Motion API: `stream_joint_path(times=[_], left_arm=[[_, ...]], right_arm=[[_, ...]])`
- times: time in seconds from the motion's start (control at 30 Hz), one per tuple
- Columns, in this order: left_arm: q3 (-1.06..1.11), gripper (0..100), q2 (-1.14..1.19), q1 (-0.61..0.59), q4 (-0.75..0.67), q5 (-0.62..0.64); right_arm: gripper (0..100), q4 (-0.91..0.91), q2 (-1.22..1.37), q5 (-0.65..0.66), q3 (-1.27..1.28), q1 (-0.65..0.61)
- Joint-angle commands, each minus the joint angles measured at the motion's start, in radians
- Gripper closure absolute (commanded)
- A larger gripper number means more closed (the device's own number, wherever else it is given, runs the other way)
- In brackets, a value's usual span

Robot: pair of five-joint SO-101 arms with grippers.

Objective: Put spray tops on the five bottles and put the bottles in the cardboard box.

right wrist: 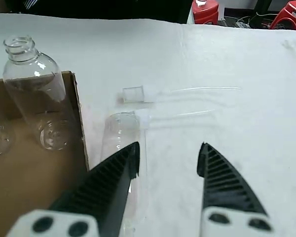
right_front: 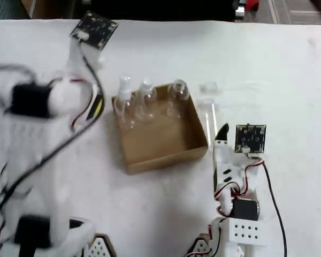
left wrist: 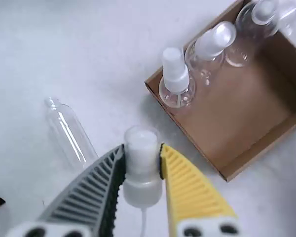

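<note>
Nearby, capless bottle (right wrist: 119, 136) beside cardboard box (right wrist: 29, 185).

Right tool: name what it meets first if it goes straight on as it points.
Probably the thin tube of the nearer loose spray top, which crosses ahead of the open right tool. The lying bottle sits just aside. Depth is unclear.

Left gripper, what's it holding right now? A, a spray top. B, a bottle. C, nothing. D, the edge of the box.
A: the left gripper is shut on a white spray top, which is pinched between its grey and yellow jaws.
</note>
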Motion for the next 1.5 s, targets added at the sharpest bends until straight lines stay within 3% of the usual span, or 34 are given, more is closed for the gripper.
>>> stream_joint_path(times=[0.0, 0.2, 0.4, 0.5, 0.73, 0.87, 1.13, 1.33, 1.47], left_arm=[[-0.051, 96, -0.176, 0.038, -0.031, 0.034], [-0.041, 96, -0.231, 0.091, -0.232, 0.221], [0.091, 96, -0.237, 0.308, -0.502, 0.285], [0.212, 96, -0.232, 0.386, -0.727, 0.287], [0.588, 96, -0.229, 0.467, -1.404, 0.282], [0.749, 96, -0.229, 0.463, -1.631, 0.281], [0.79, 96, -0.048, 0.461, -1.806, 0.288], [0.783, 96, -0.015, 0.464, -1.804, 0.292], [0.763, 96, -0.015, 0.464, -1.738, 0.405]], right_arm=[[82.5, -0.024, -0.012, 0.011, -0.008, -0.002], [82.5, -0.024, -0.012, 0.011, -0.008, -0.004], [82.5, -0.024, -0.012, 0.011, -0.008, -0.004], [82.5, -0.024, -0.012, 0.011, -0.008, -0.004], [82.5, -0.024, -0.012, 0.011, -0.006, -0.004], [82.5, -0.024, -0.012, 0.011, -0.006, -0.004], [82.5, -0.093, -0.012, 0.012, 0.026, -0.004], [82.5, -0.136, -0.012, 0.012, 0.046, 0.002], [82.5, -0.136, -0.012, 0.012, 0.046, 0.004]])
